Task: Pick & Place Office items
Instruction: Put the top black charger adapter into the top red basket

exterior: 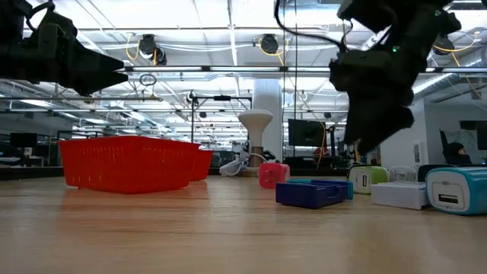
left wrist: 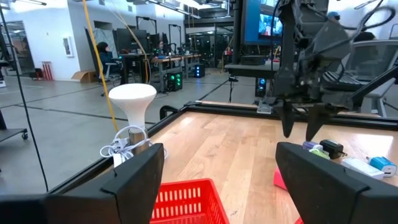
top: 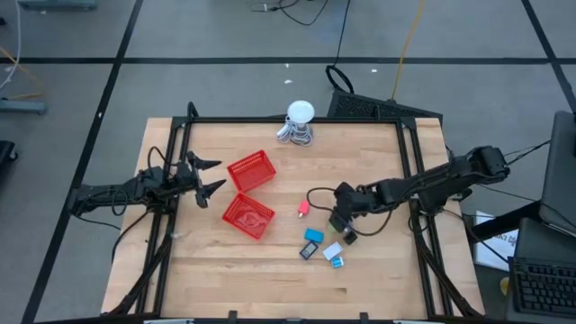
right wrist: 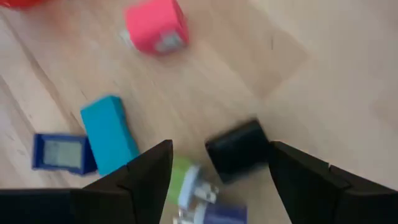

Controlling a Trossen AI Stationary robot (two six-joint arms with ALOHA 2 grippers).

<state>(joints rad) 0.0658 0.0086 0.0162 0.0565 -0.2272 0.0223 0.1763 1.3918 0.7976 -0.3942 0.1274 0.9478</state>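
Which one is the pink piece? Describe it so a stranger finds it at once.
Start at the two red baskets left of centre on the table. Go right to the cluster of small items below the right gripper. The pink piece lies alone on the cluster's basket side, the only pink-red one; its neighbours are blue, black, white and green.

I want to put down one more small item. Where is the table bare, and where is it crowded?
Bare wood lies along the near edge of the table, below the two red baskets, and between the white gadget and the right gripper. The small office items cluster beneath that gripper, so it is crowded there.
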